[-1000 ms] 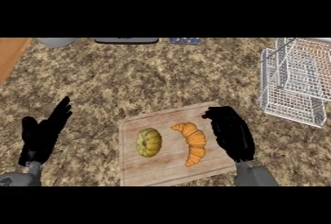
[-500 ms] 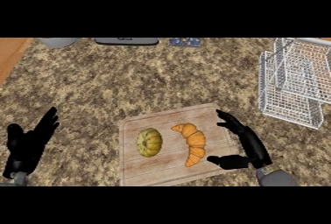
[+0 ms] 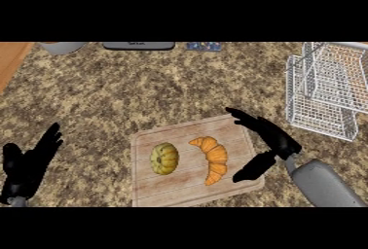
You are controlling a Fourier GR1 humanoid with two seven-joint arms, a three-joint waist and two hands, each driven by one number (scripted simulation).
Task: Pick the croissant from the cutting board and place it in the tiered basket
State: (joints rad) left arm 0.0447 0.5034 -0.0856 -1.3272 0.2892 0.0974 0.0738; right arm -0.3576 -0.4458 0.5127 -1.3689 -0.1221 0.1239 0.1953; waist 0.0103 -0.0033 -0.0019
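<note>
An orange croissant (image 3: 211, 160) lies on the wooden cutting board (image 3: 188, 190) at the lower middle, next to a yellow-green squash (image 3: 164, 158). My right hand (image 3: 273, 140) is open just right of the croissant, fingers stretched over the board's right edge and thumb below, not touching it. The white wire tiered basket (image 3: 323, 87) stands at the right edge of the counter. My left hand (image 3: 30, 165) rests open at the lower left, fingers up.
The speckled brown counter (image 3: 144, 87) spreads around the board. Along the back edge sit a grey bowl (image 3: 63, 46), a dark tray (image 3: 138, 45) and a small blue item (image 3: 204, 46). A wooden strip (image 3: 10, 58) shows at the upper left.
My right hand has spread open and shifted a little right of the croissant, forearm now showing more. My left hand has sunk lower toward the left corner.
</note>
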